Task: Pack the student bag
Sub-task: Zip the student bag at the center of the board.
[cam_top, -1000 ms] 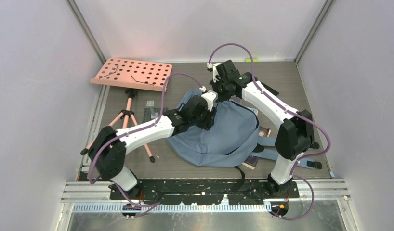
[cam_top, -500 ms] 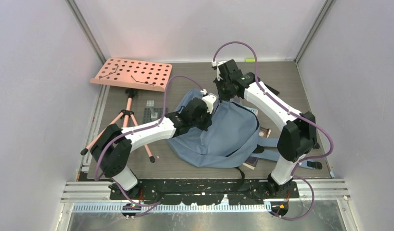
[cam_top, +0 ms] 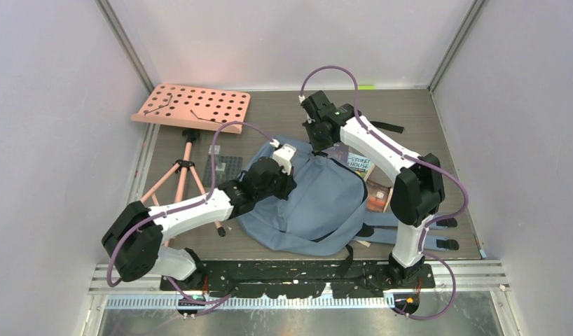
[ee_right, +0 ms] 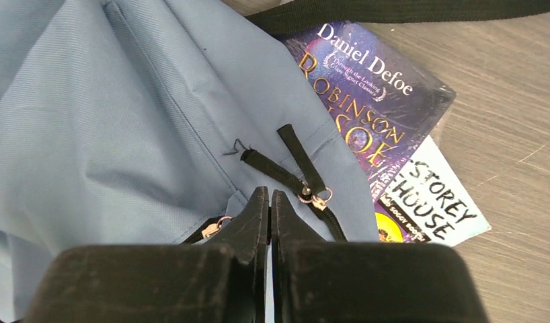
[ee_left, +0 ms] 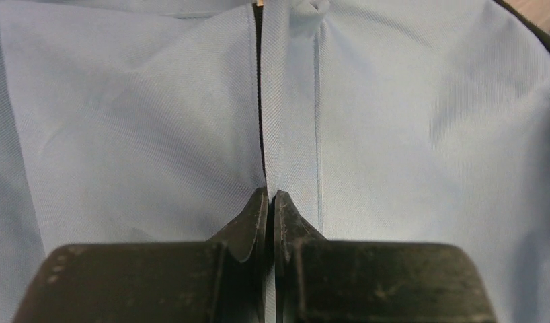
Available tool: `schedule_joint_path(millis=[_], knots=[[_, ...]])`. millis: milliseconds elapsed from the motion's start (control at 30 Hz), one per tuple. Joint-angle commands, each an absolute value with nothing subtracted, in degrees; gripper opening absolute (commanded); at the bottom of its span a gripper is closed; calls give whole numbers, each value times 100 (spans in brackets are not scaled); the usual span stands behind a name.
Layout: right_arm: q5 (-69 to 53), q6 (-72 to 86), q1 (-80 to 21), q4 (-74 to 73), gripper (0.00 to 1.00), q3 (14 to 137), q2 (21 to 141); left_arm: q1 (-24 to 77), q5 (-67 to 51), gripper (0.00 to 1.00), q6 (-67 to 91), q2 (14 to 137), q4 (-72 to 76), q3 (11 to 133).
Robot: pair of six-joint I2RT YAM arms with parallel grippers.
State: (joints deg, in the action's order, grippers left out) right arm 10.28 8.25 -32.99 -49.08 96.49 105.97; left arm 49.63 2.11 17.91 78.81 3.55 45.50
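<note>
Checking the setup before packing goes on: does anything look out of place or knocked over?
Yes. The pink music stand lies toppled on the table left of the backpack, tripod legs flat. Robinson Crusoe and a Storey House book lie outside it, the first partly under its fabric.

We see enclosed cell: plain pale lilac-grey back wall (cam_top: 291, 42), left wall (cam_top: 52, 140), right wall (cam_top: 522, 140). Metal corner posts (cam_top: 126, 42) run up where walls meet. Work surface: dark grey-brown wood-grain tabletop (cam_top: 277, 105); we spot fine scratches on it in right wrist view. Small green tape mark (cam_top: 366, 87) at far edge. Near edge: aluminium rail (cam_top: 129, 276), then brushed metal sheet (cam_top: 305, 318). Light even, diffuse, shadows soft. We note faint pink glow (cam_top: 203, 73) on back wall above pink perforated board (cam_top: 192, 106) lying far left, pink-legged tripod (cam_top: 185, 171) just nearer
</note>
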Motion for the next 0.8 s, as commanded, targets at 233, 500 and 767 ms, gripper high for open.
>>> schedule_joint_path(millis=[233, 500, 767], knots=[[2438, 1006, -2775, -4398, 0, 9496, 10974, 5001, 728, 0, 2314, 6881, -673, 4359], [1833, 1016, -2751, -4579, 2, 9852, 10823, 4965, 415, 0, 2246, 7209, -895, 4520], [1225, 1088, -2739, -4873, 61, 9695, 9701, 4896, 141, 0, 2358, 7639, -822, 4692]])
